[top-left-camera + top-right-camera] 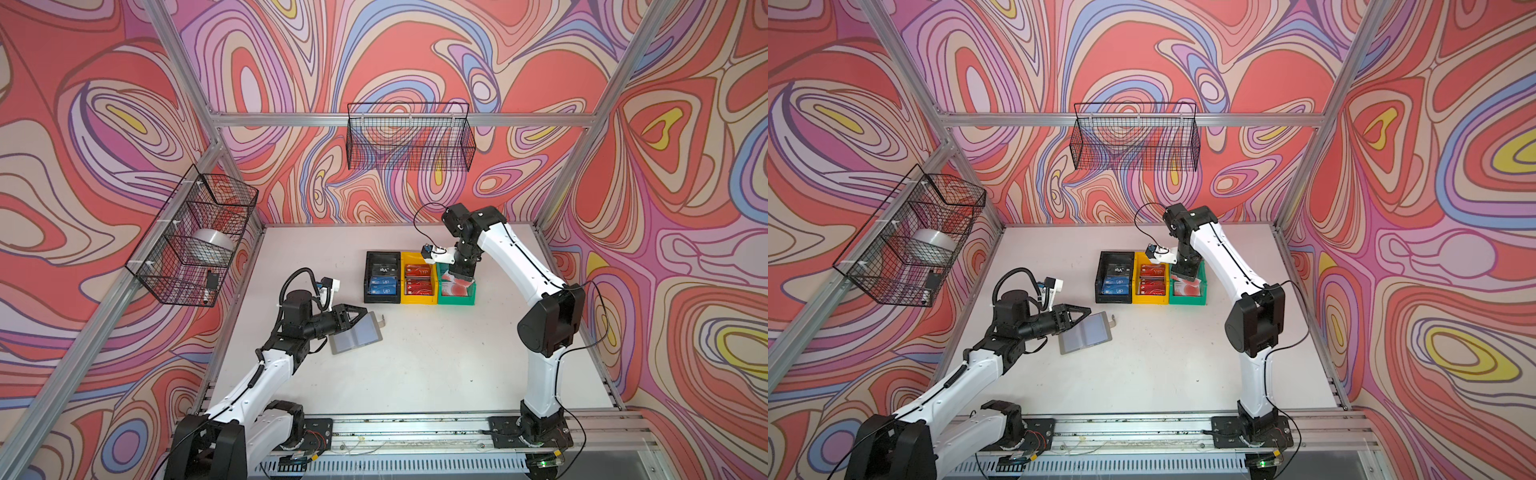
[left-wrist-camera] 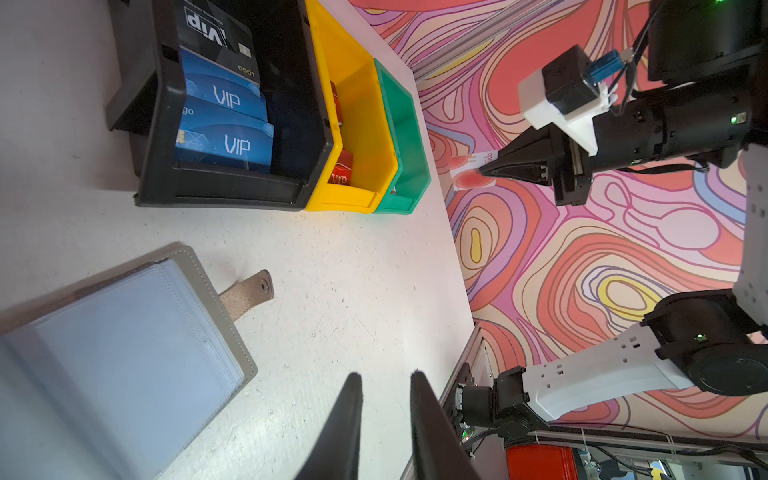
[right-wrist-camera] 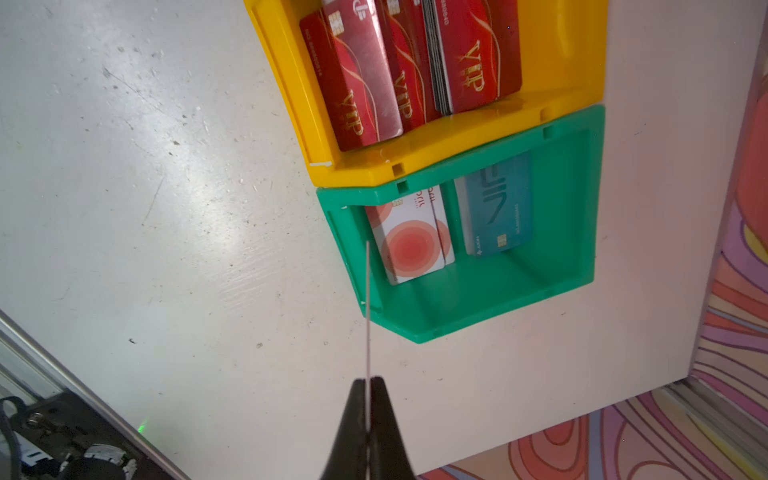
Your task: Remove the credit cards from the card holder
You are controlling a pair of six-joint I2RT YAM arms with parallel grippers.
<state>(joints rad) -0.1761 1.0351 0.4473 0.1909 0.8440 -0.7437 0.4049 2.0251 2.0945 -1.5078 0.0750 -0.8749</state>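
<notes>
R jaws clamped on pale card (image 2: 467,178), pointing down over green bin (image 3: 590,199), L jaws apart, level, by card holder (image 2: 124,353)

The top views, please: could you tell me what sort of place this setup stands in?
Most likely a robot test cell in a lab. An aluminium frame carries printed swirl-pattern walls, a left arm and a right arm are bolted to a front rail, and two wire baskets hang inside.
</notes>
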